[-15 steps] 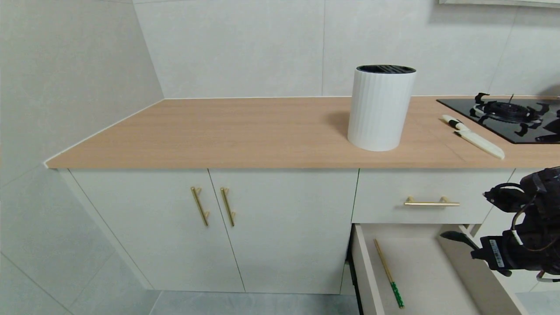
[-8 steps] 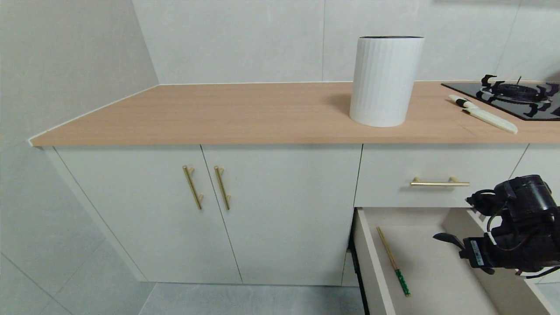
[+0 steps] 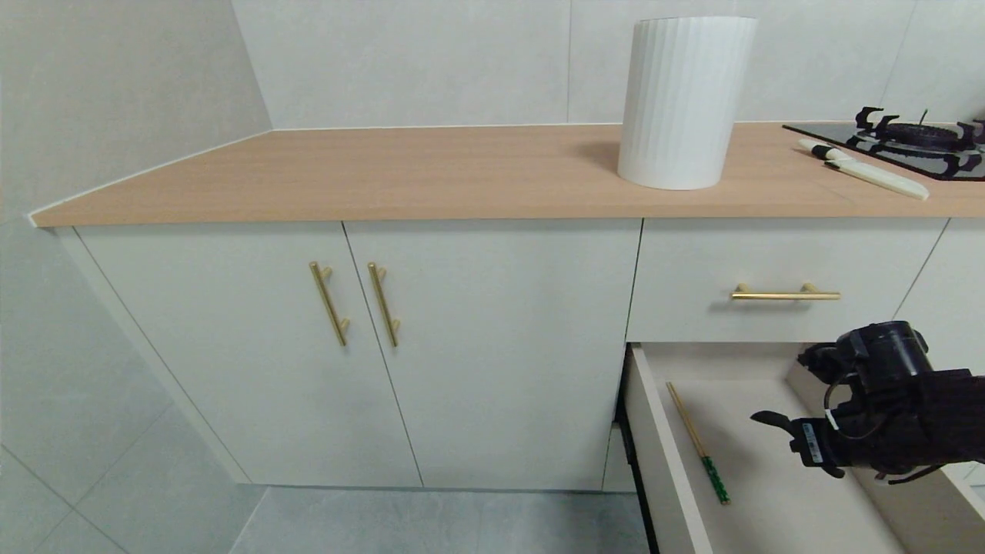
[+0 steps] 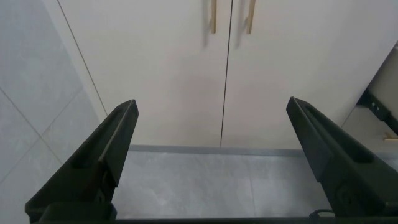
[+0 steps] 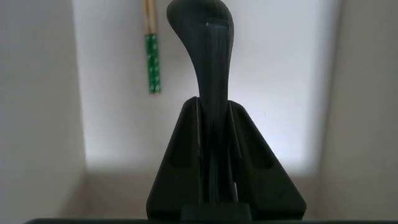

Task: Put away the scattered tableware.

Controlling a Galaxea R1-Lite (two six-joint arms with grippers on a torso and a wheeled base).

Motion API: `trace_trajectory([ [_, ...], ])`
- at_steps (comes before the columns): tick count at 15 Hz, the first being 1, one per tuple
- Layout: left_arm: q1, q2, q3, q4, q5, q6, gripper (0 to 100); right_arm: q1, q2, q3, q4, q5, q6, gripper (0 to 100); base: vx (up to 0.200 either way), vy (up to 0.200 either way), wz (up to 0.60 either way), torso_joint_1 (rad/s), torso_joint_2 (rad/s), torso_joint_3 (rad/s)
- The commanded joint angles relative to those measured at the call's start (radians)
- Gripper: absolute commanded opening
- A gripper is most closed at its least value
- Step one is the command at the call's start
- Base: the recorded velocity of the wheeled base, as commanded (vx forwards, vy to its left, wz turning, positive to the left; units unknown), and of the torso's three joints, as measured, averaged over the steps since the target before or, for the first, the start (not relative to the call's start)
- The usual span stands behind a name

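One black utensil (image 5: 205,37) clamped in right gripper (image 5: 212,111) above drawer (image 3: 656,442); left gripper (image 4: 211,106) fingers (image 4: 106,149) apart

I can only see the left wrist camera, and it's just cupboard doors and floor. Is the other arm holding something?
Observer: Yes. The right gripper is shut on a black utensil, above the open drawer.
Operator: Is there anything inside the drawer?
Observer: A pair of chopsticks with green ends lies on the drawer floor, close to its left wall.
Operator: Is there stuff up on top too?
Observer: A white knife lies on the counter, between the white ribbed holder and the stove.
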Motion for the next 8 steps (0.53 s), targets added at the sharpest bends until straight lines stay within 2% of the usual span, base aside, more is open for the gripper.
trace_trajectory([
  [1, 0.0, 0.0, 0.0, 0.0, 0.0, 0.0, 100, -0.001, 0.031, -0.001, -0.008, 0.001, 0.0, 0, 0.0, 0.0, 0.0, 0.0, 0.0, 0.0],
  [3, 0.0, 0.0, 0.0, -0.002, 0.0, 0.0, 100, -0.001, 0.077, -0.001, -0.031, 0.001, 0.0, 0, 0.0, 0.0, 0.0, 0.0, 0.0, 0.0],
  [5, 0.0, 0.0, 0.0, 0.0, 0.0, 0.0, 100, -0.001, 0.178, 0.0, -0.115, 0.001, 0.0, 0, 0.0, 0.0, 0.0, 0.0, 0.0, 0.0],
  [8, 0.0, 0.0, 0.0, 0.0, 0.0, 0.0, 100, -0.006, 0.358, 0.017, -0.385, -0.019, 0.0, 0, 0.0, 0.0, 0.0, 0.0, 0.0, 0.0],
])
